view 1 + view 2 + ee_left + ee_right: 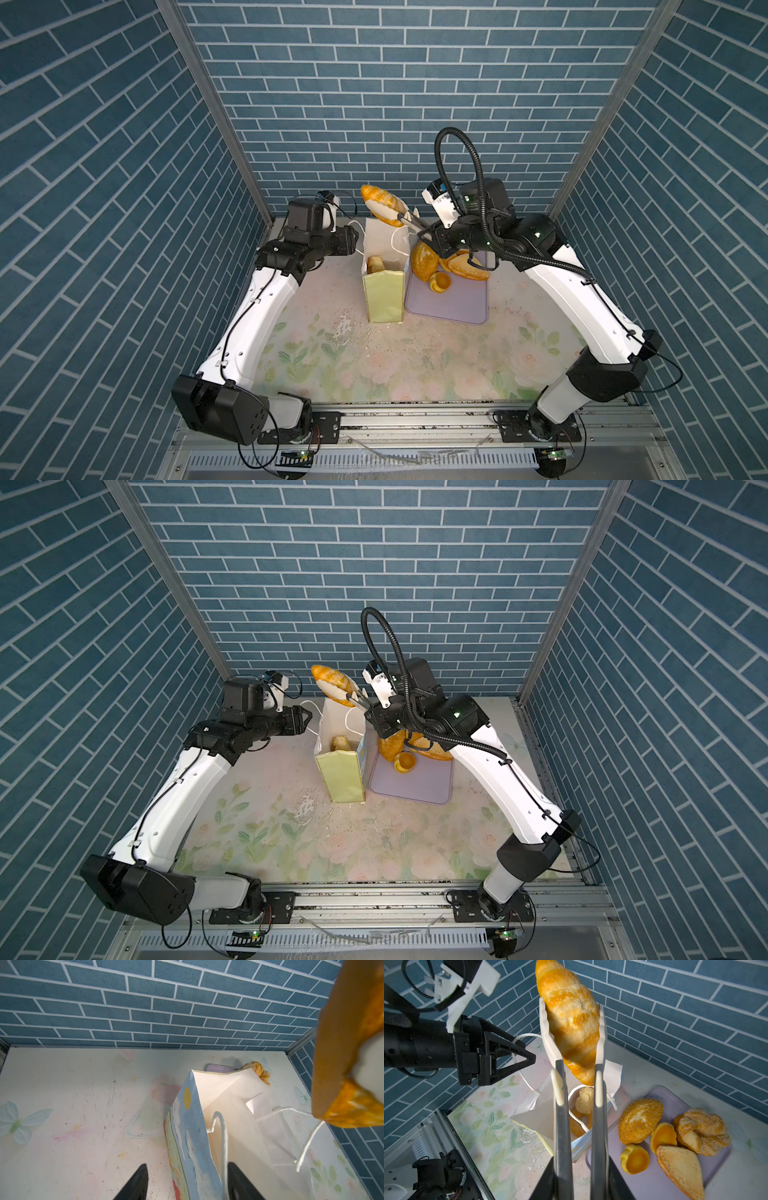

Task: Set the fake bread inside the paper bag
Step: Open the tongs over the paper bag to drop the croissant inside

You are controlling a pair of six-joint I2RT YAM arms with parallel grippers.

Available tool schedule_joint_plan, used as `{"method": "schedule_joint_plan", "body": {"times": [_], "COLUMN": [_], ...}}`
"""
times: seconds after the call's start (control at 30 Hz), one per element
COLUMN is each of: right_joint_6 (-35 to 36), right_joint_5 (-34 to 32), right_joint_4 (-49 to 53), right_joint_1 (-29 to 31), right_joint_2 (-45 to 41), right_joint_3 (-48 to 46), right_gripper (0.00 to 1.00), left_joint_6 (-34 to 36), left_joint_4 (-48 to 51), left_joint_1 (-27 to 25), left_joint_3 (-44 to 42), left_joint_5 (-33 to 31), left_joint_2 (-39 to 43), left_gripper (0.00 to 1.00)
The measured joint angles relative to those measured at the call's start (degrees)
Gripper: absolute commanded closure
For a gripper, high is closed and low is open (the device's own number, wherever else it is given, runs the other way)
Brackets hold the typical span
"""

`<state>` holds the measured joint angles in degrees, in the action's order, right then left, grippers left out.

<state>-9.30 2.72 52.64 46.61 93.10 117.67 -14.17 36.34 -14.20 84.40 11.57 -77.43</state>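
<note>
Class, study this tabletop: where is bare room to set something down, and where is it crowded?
Free: the table in front of the paper bag and lavender tray; the tray's near half. Crowded: the tray's far end, heaped with fake bread, and above the bag's mouth, where tongs hold a croissant.

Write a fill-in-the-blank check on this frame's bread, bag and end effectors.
The right end effector holds the croissant with ___.
The lavender tray carries ___ pastries.
The left end effector, beside the paper bag, has its jaws ___.
Missing: tongs; five; open.
</note>
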Motion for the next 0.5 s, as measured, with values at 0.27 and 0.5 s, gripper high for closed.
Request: {"method": "schedule_joint_plan", "body": {"times": [0.27,0.5], "right_joint_6": [-5.05,-5.03], "right_joint_5": [-0.15,-0.83], "right_joint_4": [-4.26,-4.94], "right_joint_1": [0.44,1.88], "right_joint_2": [-0.59,-0.63], "right_joint_3": [-5.51,-1.49], "right_gripper": [0.79,0.79], "left_joint_6": [-0.94,-1.73], "left_joint_4": [-1.57,-2.54], "left_joint_1": [-0.04,-0.04], "left_joint_3": [-0.92,-1.57], "left_joint_5": [0.0,0.02], "left_joint_2": [-0.04,-0.04], "left_gripper": [0.62,0.75]}}
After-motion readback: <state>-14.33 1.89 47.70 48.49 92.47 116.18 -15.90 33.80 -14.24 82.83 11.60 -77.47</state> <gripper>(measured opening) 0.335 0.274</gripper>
